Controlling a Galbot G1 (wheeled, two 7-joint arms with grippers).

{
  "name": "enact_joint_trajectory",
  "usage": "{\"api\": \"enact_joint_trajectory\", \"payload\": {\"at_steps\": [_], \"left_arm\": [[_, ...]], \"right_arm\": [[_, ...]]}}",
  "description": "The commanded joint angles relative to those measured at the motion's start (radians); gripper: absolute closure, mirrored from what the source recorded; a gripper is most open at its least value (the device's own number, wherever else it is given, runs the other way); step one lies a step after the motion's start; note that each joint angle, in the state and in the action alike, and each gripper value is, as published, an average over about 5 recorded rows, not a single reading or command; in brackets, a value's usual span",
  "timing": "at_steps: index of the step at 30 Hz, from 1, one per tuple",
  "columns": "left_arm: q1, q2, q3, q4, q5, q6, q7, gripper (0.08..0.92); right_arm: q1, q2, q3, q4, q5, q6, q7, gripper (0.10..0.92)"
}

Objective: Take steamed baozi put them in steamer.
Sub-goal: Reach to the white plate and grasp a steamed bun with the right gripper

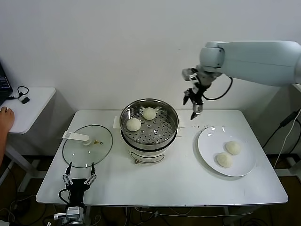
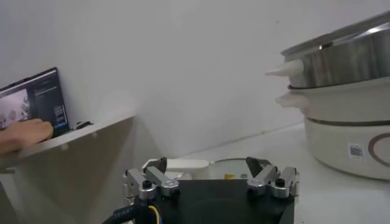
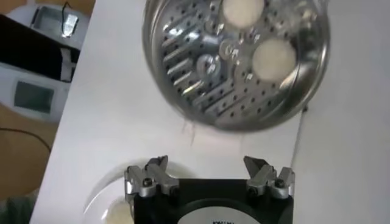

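The steamer (image 1: 175, 120) stands mid-table, a shiny pot with a perforated tray on a white base. Two baozi lie in it (image 1: 149, 113) (image 1: 133, 125). Another two baozi (image 1: 233, 147) (image 1: 225, 160) lie on the white plate (image 1: 210, 140) to the right. My right gripper (image 1: 189, 109) hangs open and empty in the air between the steamer's far right side and the plate. In its wrist view the steamer (image 3: 183, 73) with both baozi (image 3: 274, 58) (image 3: 242, 9) lies ahead of the open right gripper (image 3: 207, 165). My left gripper (image 1: 81, 165) rests open at the table's front left.
A glass lid (image 1: 87, 145) with a white handle lies left of the steamer, just beyond the left gripper (image 2: 207, 165). A side table (image 1: 28, 106) with a person's hand (image 1: 5, 117) stands at far left. The wall is close behind.
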Motion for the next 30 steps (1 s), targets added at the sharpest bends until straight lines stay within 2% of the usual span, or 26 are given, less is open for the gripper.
{"api": "enact_joint_trajectory", "payload": {"at_steps": [1, 15, 30], "left_arm": [[0.002, -0.049, 0.001, 0.001, 0.009, 0.001, -0.001, 0.177], [0.011, -0.049, -0.008, 0.0, 0.017, -0.001, -0.007, 0.177], [0.016, -0.049, -0.008, 0.006, 0.024, -0.006, -0.011, 0.177]], "right_arm": [[-0.022, -0.229, -0.025, 0.074, -0.143, 0.039, -0.004, 0.203], [-0.293, -0.417, 0.128, 0.041, -0.311, 0.051, 0.03, 0.203], [-0.498, -0.457, 0.279, 0.024, -0.391, 0.041, 0.06, 0.203]]}}
